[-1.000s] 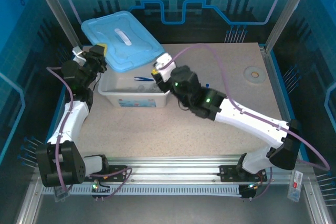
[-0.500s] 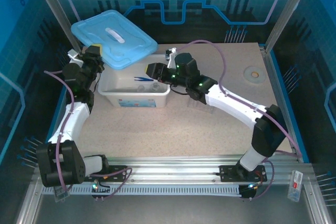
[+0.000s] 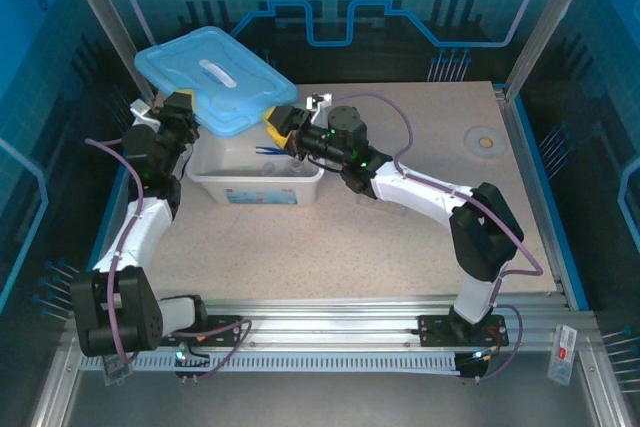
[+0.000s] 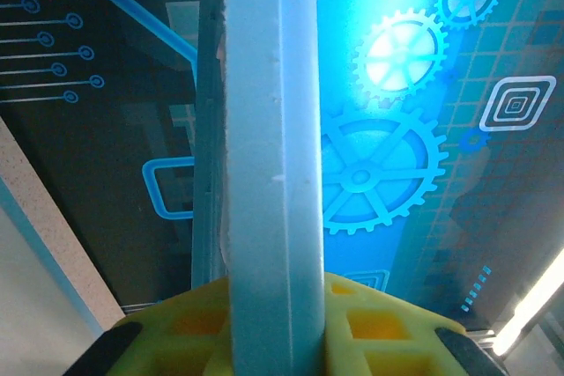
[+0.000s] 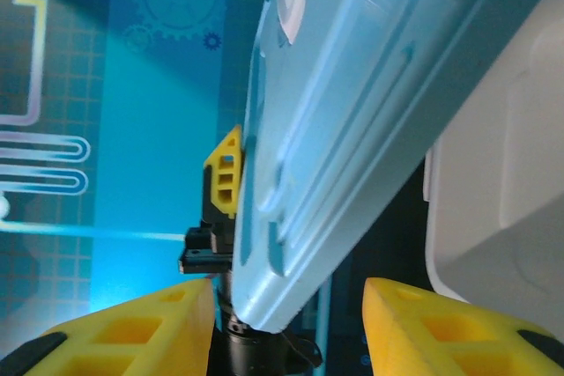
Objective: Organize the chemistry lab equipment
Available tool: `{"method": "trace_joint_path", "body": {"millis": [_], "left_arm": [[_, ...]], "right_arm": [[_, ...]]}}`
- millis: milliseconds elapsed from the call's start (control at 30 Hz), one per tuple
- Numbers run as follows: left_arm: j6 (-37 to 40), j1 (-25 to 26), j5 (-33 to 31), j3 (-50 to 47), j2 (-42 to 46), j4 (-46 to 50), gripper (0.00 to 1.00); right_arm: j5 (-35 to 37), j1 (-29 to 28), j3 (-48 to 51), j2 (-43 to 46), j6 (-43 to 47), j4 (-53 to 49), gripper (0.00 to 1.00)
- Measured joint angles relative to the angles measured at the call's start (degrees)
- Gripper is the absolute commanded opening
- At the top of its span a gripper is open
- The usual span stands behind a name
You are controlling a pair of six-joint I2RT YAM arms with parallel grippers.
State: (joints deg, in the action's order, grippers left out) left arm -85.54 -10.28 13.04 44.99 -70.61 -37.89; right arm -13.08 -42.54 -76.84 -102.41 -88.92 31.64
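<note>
The white translucent plastic bin sits on the speckled tabletop with thin dark tweezers inside; its other contents are too small to tell. The left tool clamps the light-blue plastic lid, which is tilted above the bin's back-left corner. The right tool straddles the lid's right edge, fingers apart. A second ago the lid was already held up, and the right tool hung by the bin's right rim.

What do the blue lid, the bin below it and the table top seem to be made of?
The blue lid looks like moulded plastic: opaque and slightly glossy, with raised ribs and a soft sheen. The bin is probably whitish plastic, with smooth, milky walls. The table top is speckled beige and matte, perhaps laminate or a stone-look surface; I cannot tell which.
</note>
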Motion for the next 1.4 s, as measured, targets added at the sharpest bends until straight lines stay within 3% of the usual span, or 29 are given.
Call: {"method": "trace_joint_path", "body": {"millis": [700, 1167, 1400], "left_arm": [[0.39, 0.0, -0.48, -1.03, 1.14, -0.2, 0.13], [0.61, -0.07, -2.14, -1.9, 2.01, -1.36, 0.12], [0.98, -0.33, -4.17, -2.73, 2.05, -1.18, 0.15]], "right_arm": [[6.32, -1.01, -1.62, -2.4, -5.18, -1.7, 0.42], [10.6, -3.15, -12.55, -9.66, -8.9, -5.25, 0.27], [12.17, -2.84, -14.99, -10.78, -8.66, -5.35, 0.03]]}}
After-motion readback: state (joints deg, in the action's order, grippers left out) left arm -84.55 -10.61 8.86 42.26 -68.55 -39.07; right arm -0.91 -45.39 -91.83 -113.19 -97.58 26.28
